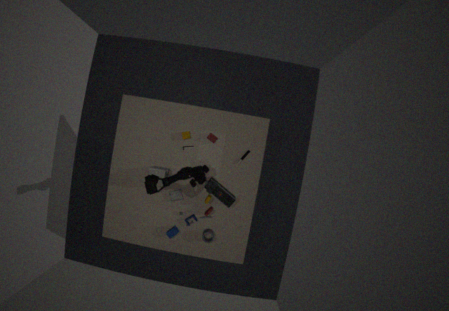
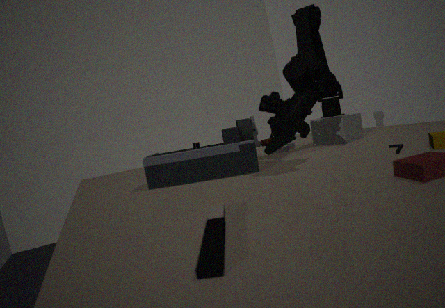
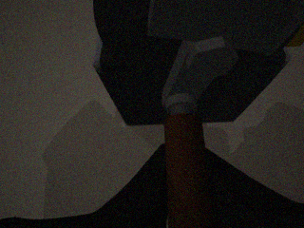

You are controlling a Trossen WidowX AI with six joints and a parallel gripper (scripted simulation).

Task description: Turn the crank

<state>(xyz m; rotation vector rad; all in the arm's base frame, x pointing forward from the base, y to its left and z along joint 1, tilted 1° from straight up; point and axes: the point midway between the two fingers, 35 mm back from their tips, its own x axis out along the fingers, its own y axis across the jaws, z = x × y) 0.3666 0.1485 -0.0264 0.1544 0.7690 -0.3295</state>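
Observation:
The machine is a long dark grey box (image 1: pixel 222 192) (image 2: pixel 201 171) on the table, with grey blocks at its arm-side end. Its crank has a grey arm (image 3: pixel 204 71) and an orange-brown handle (image 3: pixel 184 166) (image 2: pixel 265 142) pointing out towards my arm. My gripper (image 3: pixel 179 150) is shut on the handle, one dark finger on each side of it in the wrist view. A small reddish spot (image 1: pixel 219 194) shows on top of the box; the pointer and the two brass zero marks are too dark and small to read.
A yellow block (image 1: pixel 208 199) lies close beside the machine. A red cylinder (image 1: pixel 208 210), a blue clamp-like part (image 1: pixel 191 220), a blue block (image 1: pixel 172 232) and a grey ring (image 1: pixel 203 235) lie beyond it. A black-handled tool (image 1: pixel 245 155) (image 2: pixel 212 247) and a red block (image 1: pixel 212 137) (image 2: pixel 418 166) lie on the other side.

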